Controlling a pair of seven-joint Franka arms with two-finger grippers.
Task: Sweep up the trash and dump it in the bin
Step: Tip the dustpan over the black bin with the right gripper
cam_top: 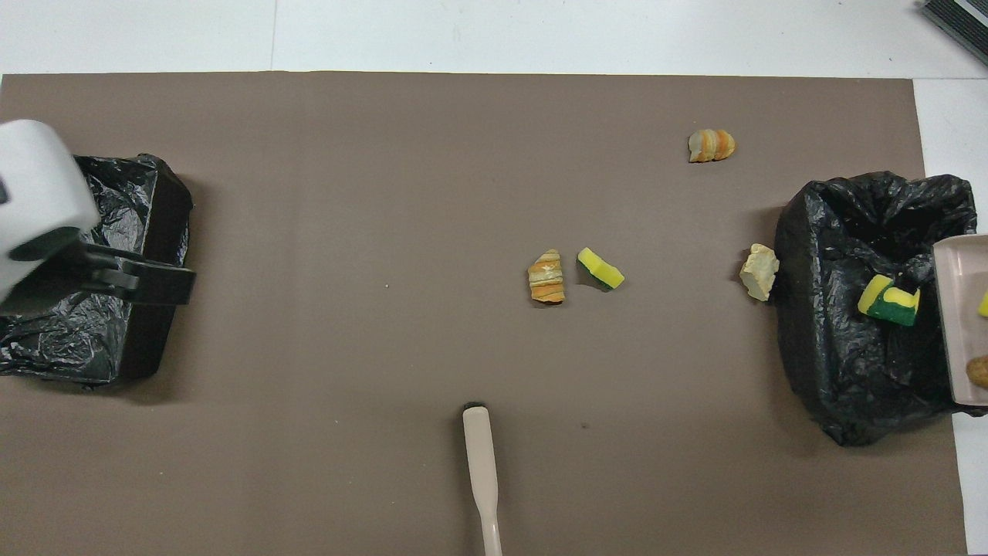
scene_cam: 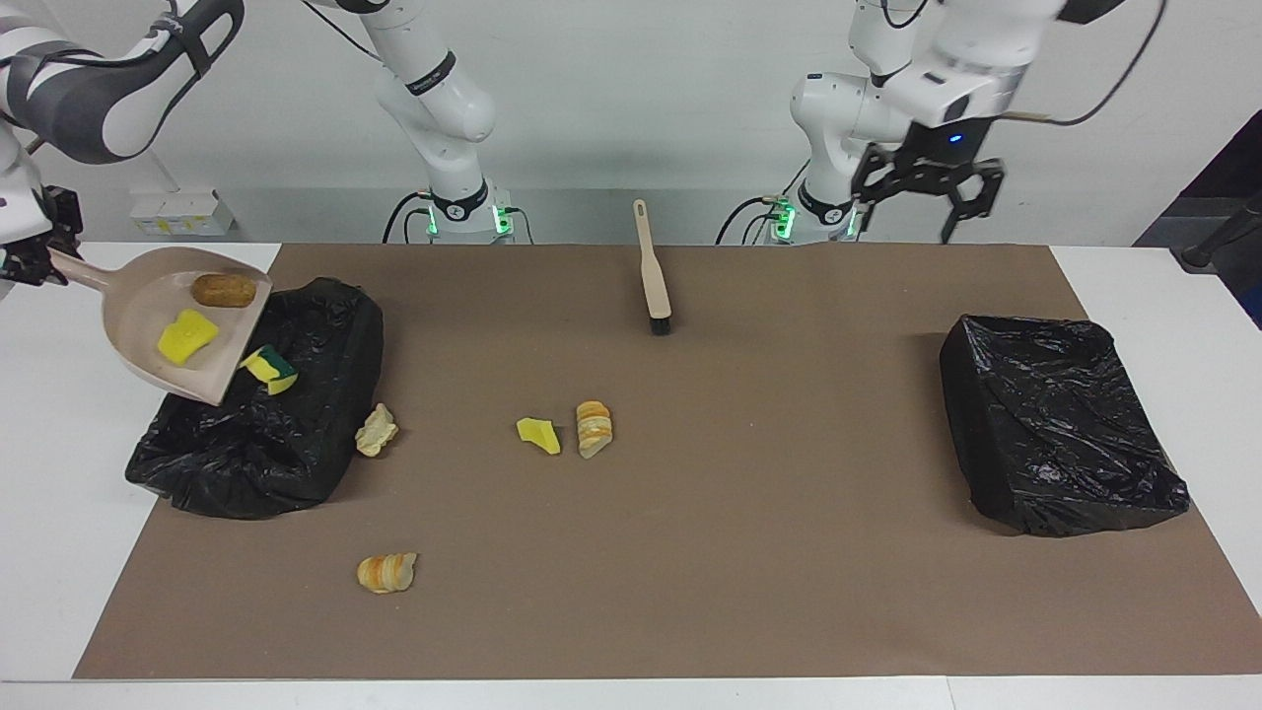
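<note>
1. The trash is split: a green-and-yellow sponge chunk (scene_cam: 269,368) is dropping off the tilted dustpan (scene_cam: 148,325) into the bin (scene_cam: 296,434) at the right arm's end; a yellow chunk (scene_cam: 186,336) and a brown lump (scene_cam: 224,290) lie on the pan.
2. Four bits are left on the tabletop (scene_cam: 789,444): one (scene_cam: 377,430) just beside the bin, two (scene_cam: 592,428) mid-mat, one (scene_cam: 386,572) farthest from the robots.
3. The pan's handle is clamped in the right gripper (scene_cam: 35,258).
4. The left gripper (scene_cam: 927,192) is raised with fingers spread and empty, the brush (scene_cam: 653,271) lying unheld, so no sweeping is under way.

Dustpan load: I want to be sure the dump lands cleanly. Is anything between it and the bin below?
Nothing visible. The dustpan tilts over the open bin; one sponge piece is at its lip, over the opening.
</note>
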